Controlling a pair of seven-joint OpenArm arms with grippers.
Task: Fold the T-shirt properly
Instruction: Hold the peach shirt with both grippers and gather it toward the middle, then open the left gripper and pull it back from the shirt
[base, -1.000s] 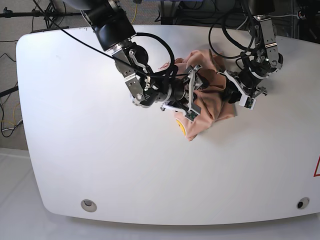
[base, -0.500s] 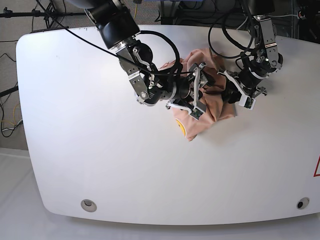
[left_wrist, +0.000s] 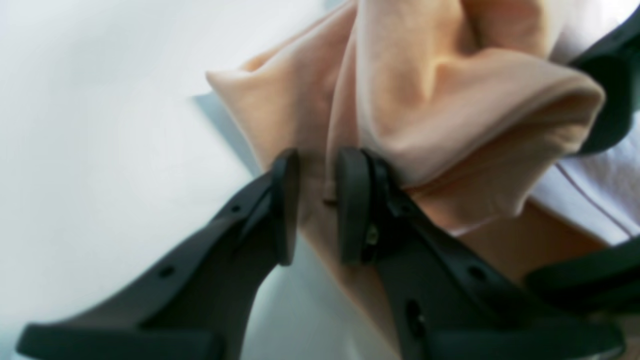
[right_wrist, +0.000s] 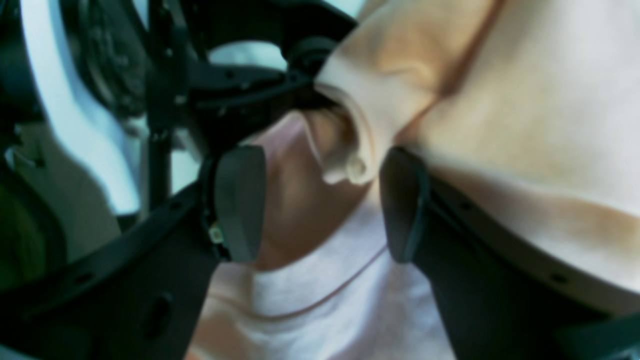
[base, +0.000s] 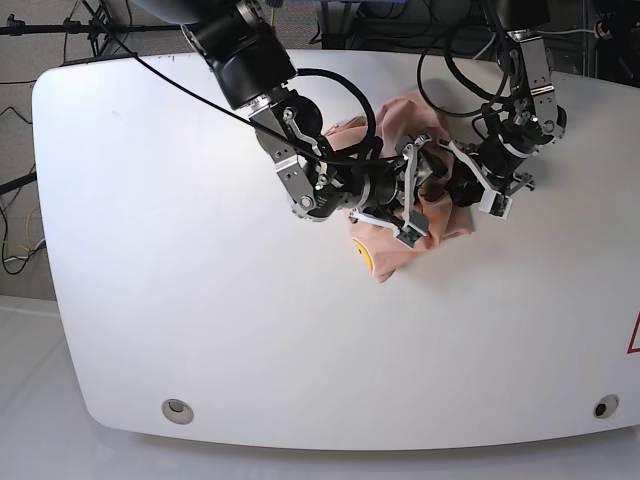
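1. T-shirt (base: 420, 205) cloth, peach in colour, runs between the two dark pads of the left tool (left_wrist: 312, 205); the pads stand narrow, pinching a thin fold of it, as the left wrist view shows.
2. Beside that pinch, the shirt bunches into thick rounded folds that rise above the right-hand pad (left_wrist: 352, 205).
3. Across the heap, the right tool (right_wrist: 320, 200) has its pads wide apart, one on each side of a rolled hem of the shirt (right_wrist: 350, 150); the hem hangs in the gap and neither pad presses it.
4. In the base view both tools (base: 470, 190) (base: 412, 195) meet over the crumpled shirt, close to each other, with the two dark arms reaching in from opposite sides.
5. A small yellow print (base: 362, 255) peeks out at the shirt's near corner.
6. The shirt lies bunched on the white tabletop (base: 200, 300), toward the far edge and right of its middle, well clear of the near edge.
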